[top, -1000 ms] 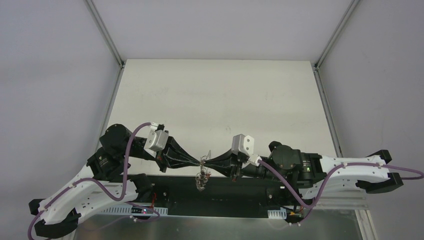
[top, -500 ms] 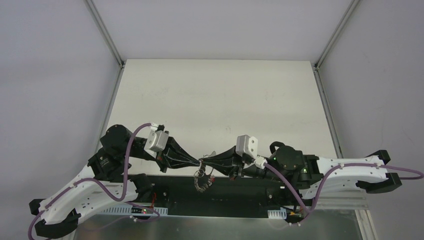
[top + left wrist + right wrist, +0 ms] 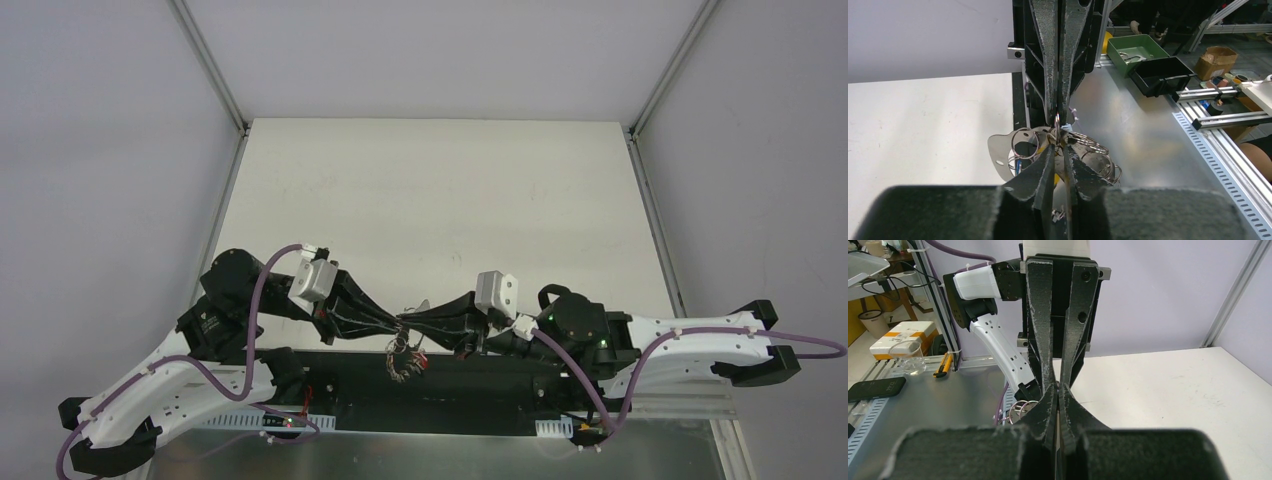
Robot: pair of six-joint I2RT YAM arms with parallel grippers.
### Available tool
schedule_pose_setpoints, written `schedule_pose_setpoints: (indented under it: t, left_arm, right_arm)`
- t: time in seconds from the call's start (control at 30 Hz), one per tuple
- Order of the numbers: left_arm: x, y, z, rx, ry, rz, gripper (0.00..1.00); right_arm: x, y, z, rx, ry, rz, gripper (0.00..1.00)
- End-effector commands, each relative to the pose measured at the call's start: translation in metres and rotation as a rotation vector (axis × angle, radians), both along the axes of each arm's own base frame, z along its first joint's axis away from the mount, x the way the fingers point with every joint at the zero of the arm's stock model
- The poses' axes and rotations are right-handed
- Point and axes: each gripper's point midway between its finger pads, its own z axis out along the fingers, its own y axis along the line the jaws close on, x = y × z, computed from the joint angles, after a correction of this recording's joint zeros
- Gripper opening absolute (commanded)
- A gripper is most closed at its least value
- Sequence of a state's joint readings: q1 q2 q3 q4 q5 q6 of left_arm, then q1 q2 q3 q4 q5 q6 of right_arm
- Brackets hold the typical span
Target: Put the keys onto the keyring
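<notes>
**Item:** keyring [image 3: 1087,142], with attachments.

**Make-up:** a bundle of thin silver wire loops of several sizes, overlapping and tilted at different angles. A flat silver tag [image 3: 998,150] with a small punched hole lies on one side of the bundle. A yellow piece [image 3: 1056,178] shows between the loops, and there is a trace of blue on a smaller ring. In the top view a red speck sits among the hanging metal. The individual keys are too small and tangled to count.

**Location:** held off the counter [image 3: 440,190], in the air between the two arms. It is at the counter's near edge, above the dark base strip. Most of the bundle hangs below the point of grip.

**Left pincer** [image 3: 1058,146]: fingers drawn almost together, with the tips clamped on the bundle where the loops cross.

**Right pincer** [image 3: 1057,116]: meets the left pincer tip to tip from the opposite side. Its fingers are together, nipping one thin upright silver loop of the same bundle.

**Background:** a green bin [image 3: 1135,50] and a black bin [image 3: 1163,75] stand on the metal bench beyond.
</notes>
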State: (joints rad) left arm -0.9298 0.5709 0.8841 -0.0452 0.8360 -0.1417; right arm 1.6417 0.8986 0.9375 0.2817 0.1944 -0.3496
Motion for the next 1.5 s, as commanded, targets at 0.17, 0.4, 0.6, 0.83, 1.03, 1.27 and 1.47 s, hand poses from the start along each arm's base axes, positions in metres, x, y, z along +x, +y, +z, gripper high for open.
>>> schedule_pose_setpoints:
  t: [0.17,0.4,0.6,0.83,1.03,1.27,1.47]
  left_arm:
    - [-0.002,0.003,0.024,-0.059,-0.034,0.006,0.26]
    - [0.0,0.002,0.029,-0.065,-0.047,0.012,0.28]
    - [0.0,0.002,0.033,-0.07,-0.058,0.009,0.28]
    - [0.002,0.003,0.026,-0.059,-0.041,0.026,0.27]
    - [0.014,0.009,0.009,-0.018,-0.003,0.128,0.29]
    - [0.043,0.019,-0.014,0.035,0.055,0.328,0.32]
    - [0.066,0.029,-0.041,0.121,0.114,0.482,0.32]
  right_arm:
    - [-0.003,-0.014,0.04,0.149,0.002,0.018,0.0]
    - [-0.011,-0.014,0.036,0.154,0.171,0.065,0.48]
    - [-0.01,-0.015,0.034,0.137,0.006,0.057,0.0]
    - [-0.004,-0.014,0.031,0.128,0.012,0.023,0.0]
    - [0.009,-0.016,0.003,0.04,0.074,-0.053,0.0]
    - [0.013,-0.018,-0.067,-0.179,0.177,-0.094,0.22]
    - [0.005,-0.019,-0.141,-0.421,0.237,-0.093,0.45]
